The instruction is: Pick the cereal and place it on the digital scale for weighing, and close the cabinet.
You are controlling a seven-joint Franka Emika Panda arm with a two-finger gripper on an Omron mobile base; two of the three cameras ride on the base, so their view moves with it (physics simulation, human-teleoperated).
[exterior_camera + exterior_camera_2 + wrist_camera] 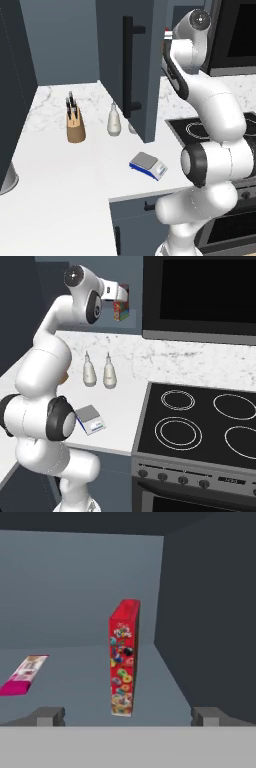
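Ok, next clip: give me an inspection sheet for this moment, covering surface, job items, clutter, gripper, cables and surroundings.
Surface: white marbled counter, cooktop beside it.
Job items: cereal box upright on the cabinet shelf; scale near the counter's front edge, top plate bare; cabinet door open.
Clutter: knife block and two white bottles on the counter; flat pink packet lying on the shelf.
Gripper: gripper open, in front of the cereal box, not touching it.
Cables: nothing seen.
Surroundings: black oven above the cooktop; knobs on the range front.
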